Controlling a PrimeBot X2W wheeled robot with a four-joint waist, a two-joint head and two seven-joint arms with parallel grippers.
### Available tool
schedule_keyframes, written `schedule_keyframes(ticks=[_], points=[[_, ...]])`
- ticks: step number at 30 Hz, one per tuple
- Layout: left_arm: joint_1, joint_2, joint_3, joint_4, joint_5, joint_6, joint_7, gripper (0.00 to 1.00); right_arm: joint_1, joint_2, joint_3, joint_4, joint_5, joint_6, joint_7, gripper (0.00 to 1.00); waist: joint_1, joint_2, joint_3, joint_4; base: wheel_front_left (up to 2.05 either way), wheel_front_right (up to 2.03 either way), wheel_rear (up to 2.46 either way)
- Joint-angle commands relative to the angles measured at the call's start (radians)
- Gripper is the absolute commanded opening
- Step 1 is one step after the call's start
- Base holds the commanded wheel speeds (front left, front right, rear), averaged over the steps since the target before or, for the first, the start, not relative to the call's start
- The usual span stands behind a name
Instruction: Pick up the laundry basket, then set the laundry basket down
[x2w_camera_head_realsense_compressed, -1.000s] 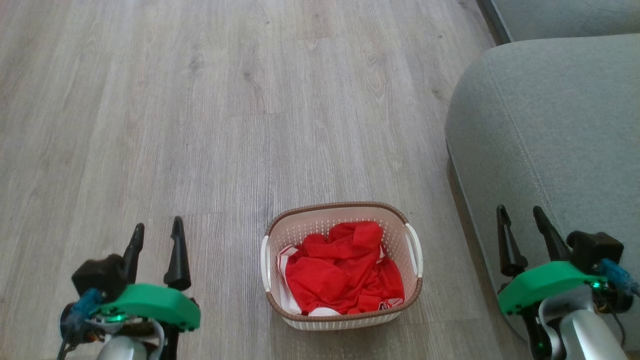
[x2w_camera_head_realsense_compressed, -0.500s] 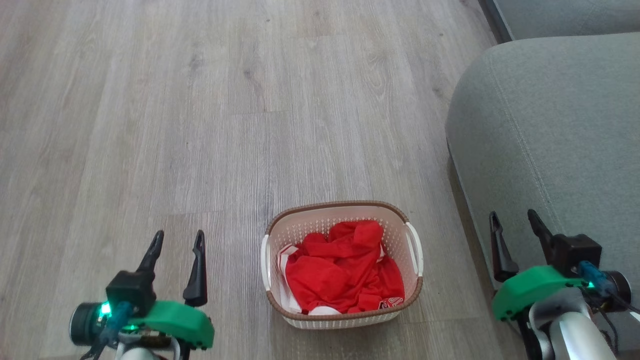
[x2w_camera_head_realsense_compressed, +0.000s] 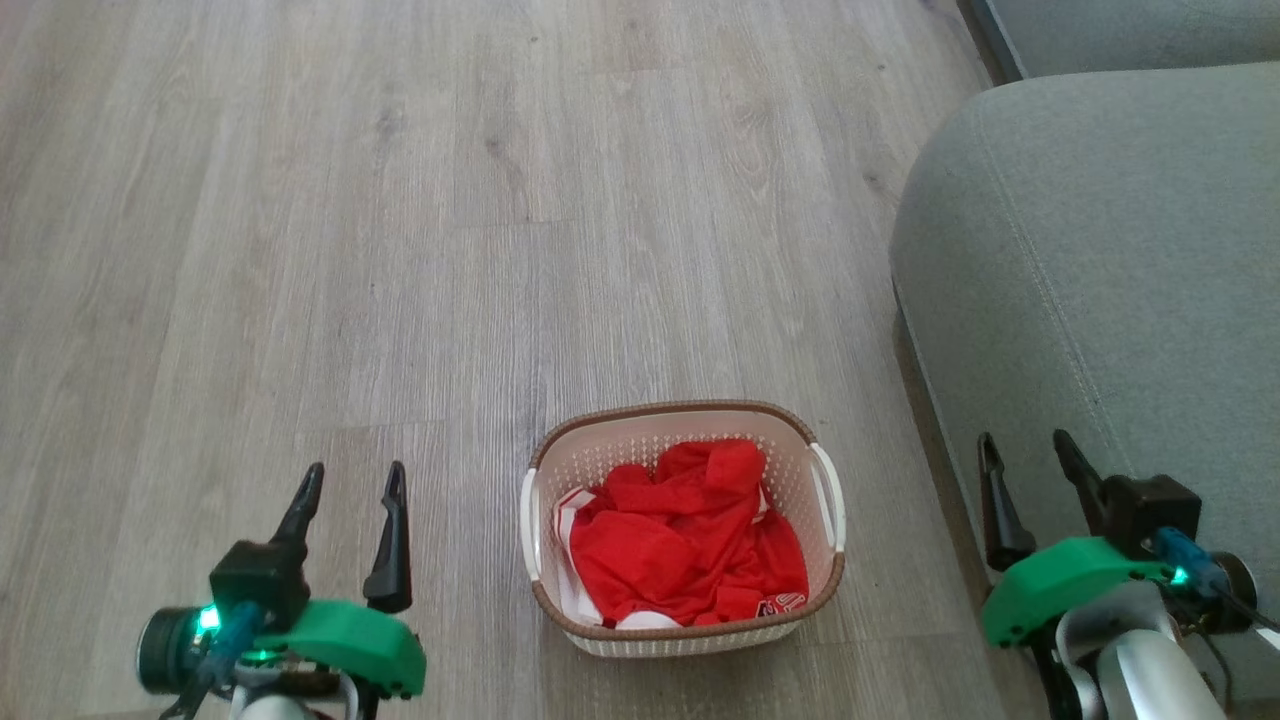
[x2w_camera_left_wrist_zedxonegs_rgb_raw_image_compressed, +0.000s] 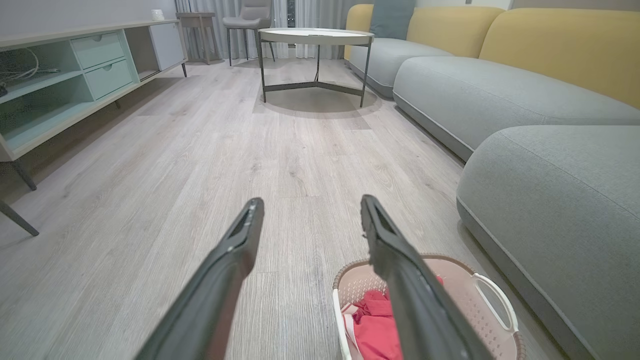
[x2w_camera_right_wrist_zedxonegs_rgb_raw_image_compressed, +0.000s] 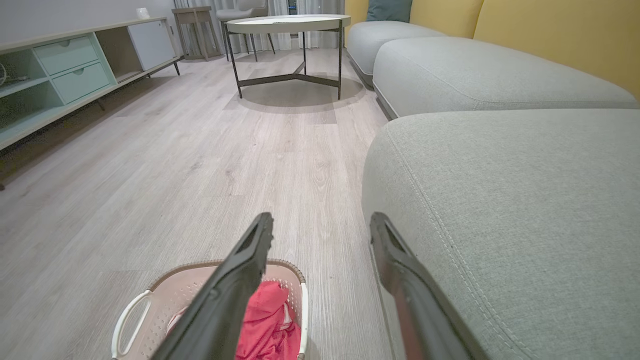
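Laundry basket x1, red cloth x1.

Between the two pairs of black fingers, the laundry basket is cream-white with a dotted hole pattern, a brown woven-look rim and white handles. The cloth inside is bright red with white trim. The floor is pale grey wood grain. Beside the right fingers, the sofa is grey-green, and its backrests are mustard yellow.
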Motion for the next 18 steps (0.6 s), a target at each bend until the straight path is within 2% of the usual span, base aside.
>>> schedule_keyframes(ticks=[1,12,18], points=[[-0.041,0.015,0.036,-0.028,-0.006,0.006,-0.001,1.00,-0.036,0.000,0.024,-0.026,0.005,-0.001,-0.014,1.00,0.0000,-0.0001,0.000,0.000,0.00,0.00,0.00],[-0.044,0.020,0.030,-0.030,-0.013,0.011,-0.001,1.00,-0.048,-0.006,0.029,-0.017,0.001,-0.001,-0.017,1.00,0.0000,-0.0001,0.010,-0.005,0.00,0.00,0.00],[-0.070,0.023,0.031,-0.022,-0.024,0.009,-0.003,1.00,-0.077,-0.006,0.032,-0.019,-0.003,-0.001,-0.018,1.00,0.0000,-0.0001,0.070,-0.010,0.00,0.00,0.00]])
